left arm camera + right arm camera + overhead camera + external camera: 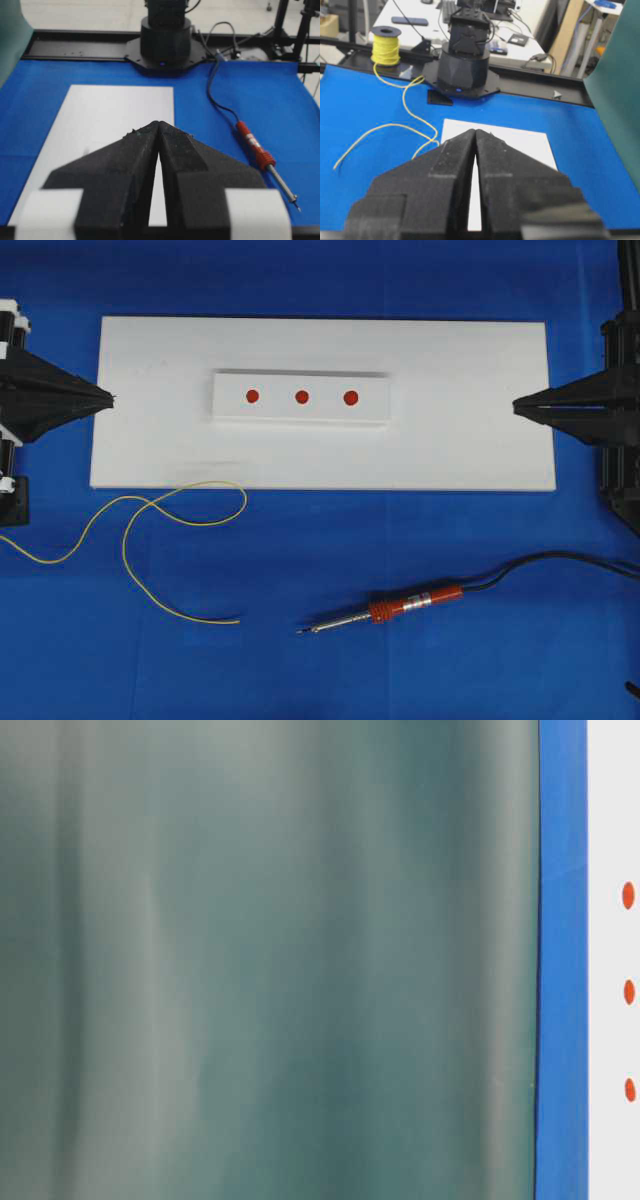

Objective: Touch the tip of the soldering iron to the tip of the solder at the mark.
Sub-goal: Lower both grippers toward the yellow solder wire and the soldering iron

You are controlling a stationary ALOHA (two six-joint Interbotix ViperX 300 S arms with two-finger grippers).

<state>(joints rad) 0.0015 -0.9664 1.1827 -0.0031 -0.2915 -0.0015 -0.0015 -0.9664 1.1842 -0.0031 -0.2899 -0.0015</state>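
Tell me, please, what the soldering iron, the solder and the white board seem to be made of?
Soldering iron: red-orange handle, probably plastic, with a shiny silver band and a thin bare-metal shaft.
Solder: thin yellow wire that holds loose curls, so soft; whether the yellow is coating or metal cannot be told.
Board: flat, matte white, possibly plastic or foam board.

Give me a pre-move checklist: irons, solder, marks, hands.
1. Left hand empty, shut, parked at the board's left edge: ok.
2. Right hand empty, shut, at the right edge: ok.
3. Soldering iron free on the blue cloth, tip pointing left: ok.
4. Solder loose end lies near the iron tip, apart from it: ok.
5. Three red marks on the white block unobstructed: ok.
6. Which mark is the target: cannot tell.
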